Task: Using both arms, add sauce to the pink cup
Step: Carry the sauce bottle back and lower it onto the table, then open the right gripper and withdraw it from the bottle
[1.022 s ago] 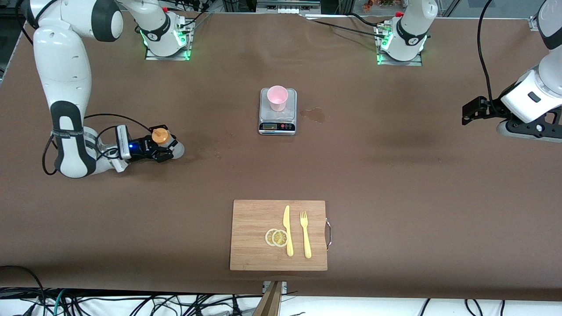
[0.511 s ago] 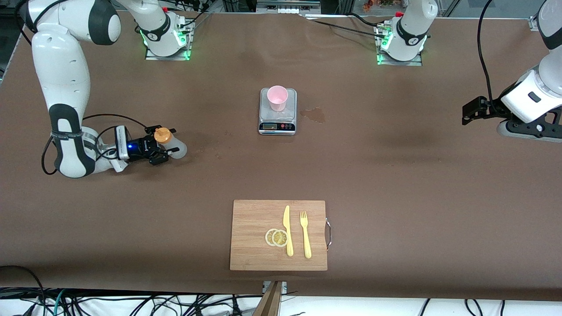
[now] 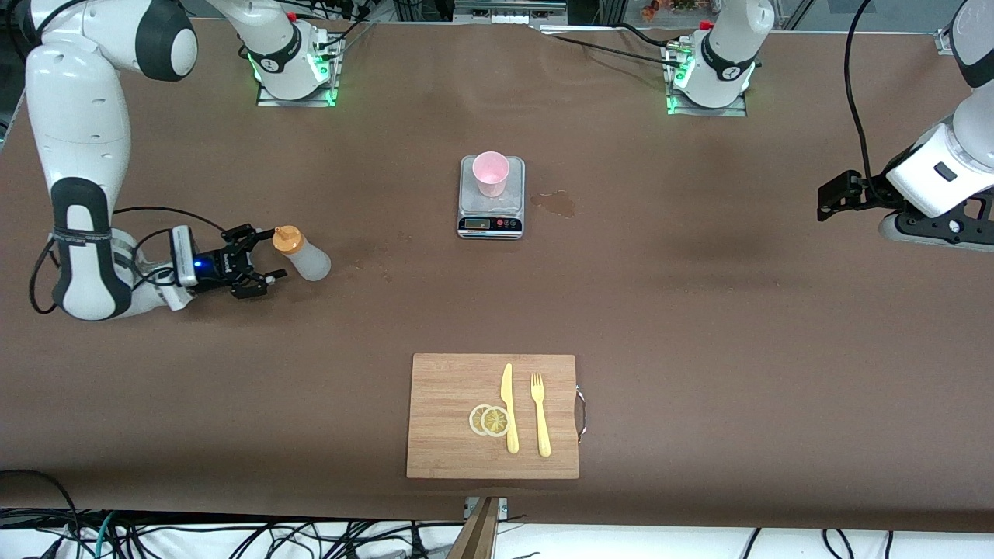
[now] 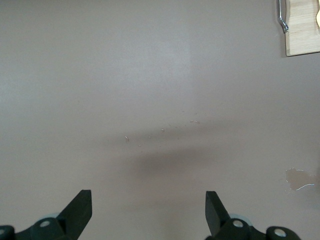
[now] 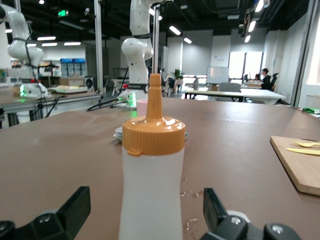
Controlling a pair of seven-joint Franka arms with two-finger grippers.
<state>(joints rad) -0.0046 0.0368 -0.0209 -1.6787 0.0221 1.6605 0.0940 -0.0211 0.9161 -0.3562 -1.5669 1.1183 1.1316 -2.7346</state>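
Beside squeeze bottle (image 3: pixel 301 255), right hand (image 3: pixel 252 262) open.

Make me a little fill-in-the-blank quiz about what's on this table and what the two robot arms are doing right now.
1. The pink cup stands on a small kitchen ____.
2. The right gripper is open beside the squeeze bottle, whose cap is ____ in colour.
3. On the cutting board, the lemon slices lie beside a yellow knife and a yellow ____.
4. The left gripper, waiting at its own end of the table, has its fingers ____.

Missing words: scale; orange; fork; open
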